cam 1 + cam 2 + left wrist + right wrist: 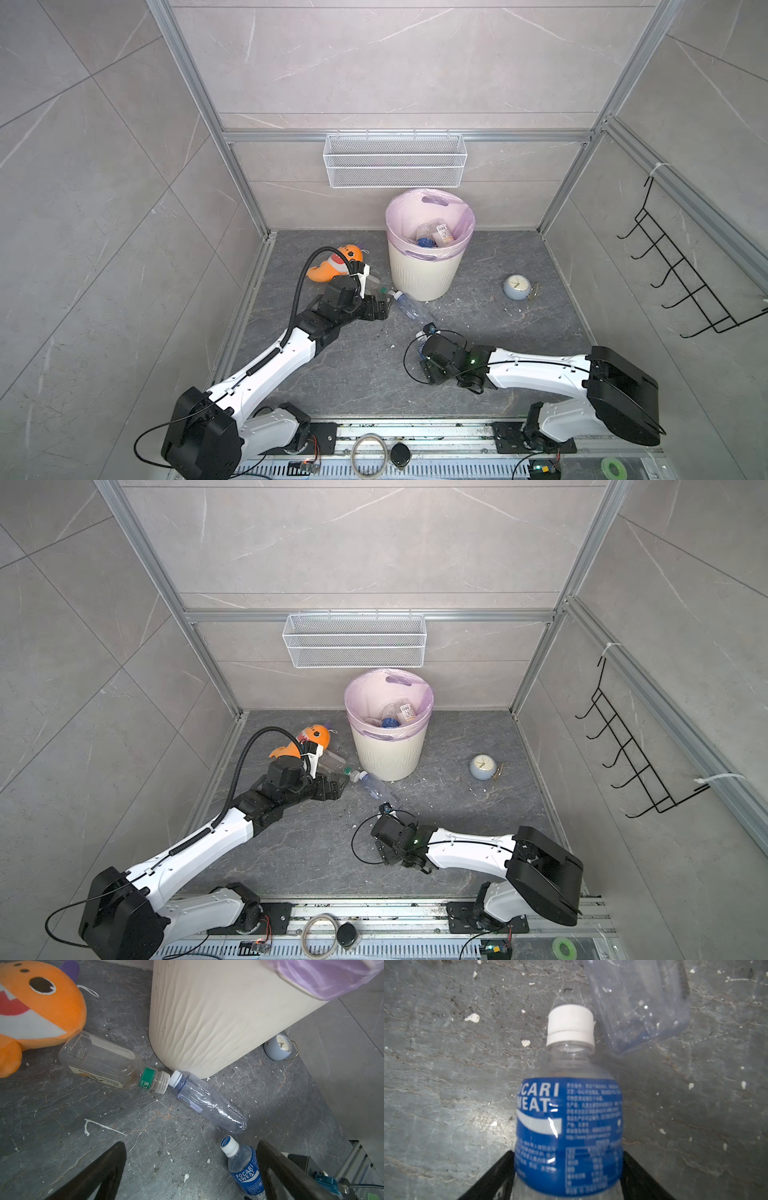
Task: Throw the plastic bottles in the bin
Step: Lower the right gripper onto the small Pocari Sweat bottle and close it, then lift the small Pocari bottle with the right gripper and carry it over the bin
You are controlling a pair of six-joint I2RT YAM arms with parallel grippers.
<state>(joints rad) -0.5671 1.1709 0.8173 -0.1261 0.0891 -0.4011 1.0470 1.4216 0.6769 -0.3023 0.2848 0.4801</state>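
On the floor by the bin (207, 1018): a green-banded bottle (99, 1061) and a bluish bottle (207, 1103) are lying cap to cap, with Chinese characters running along the green band.
Pocari Sweat bottle (569, 1126): it's lying near the bluish bottle's base. The left wrist view is showing "POCARI SWEAT" in white on blue, while the right wrist view is cutting it to "CARI" over "WEAT" beside blurred small print.
Right gripper (566, 1153): its black fingers are flanking that label on both sides, but I cannot tell whether they are pressing.
Left gripper (192, 1144): it's hanging spread wide over bare floor, pinching nothing.
Top views only: the binned bottles (432, 237) are showing inside the lilac liner, one barcode-labelled.
Bystanders: a shark plush (37, 1005) is sitting just beside the green-banded bottle's base, and a clock (515, 286) is lying to the bin's right.
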